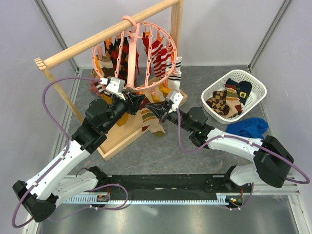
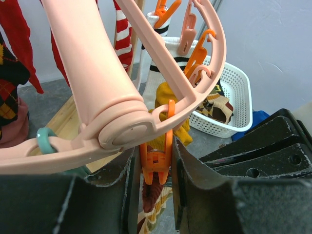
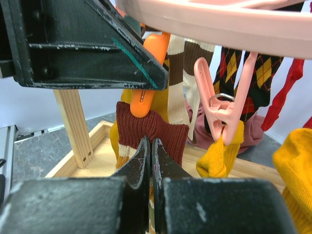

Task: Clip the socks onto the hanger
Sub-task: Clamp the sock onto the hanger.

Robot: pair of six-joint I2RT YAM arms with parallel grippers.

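As it hangs, sock (image 3: 161,129): soft, light; take its brown cuff, just under orange clip (image 2: 156,168) at hanger (image 2: 97,73) near rim.
Right gripper (image 3: 149,146): pinched on sock.
Left gripper (image 2: 155,148): clamped around orange clip.

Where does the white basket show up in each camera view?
Top external: the white basket sits at the right, above the blue cloth.
Left wrist: right of middle, behind the hanger's ring.
Right wrist: not in it.
Shared landmark: the pink hanger, in all three views.
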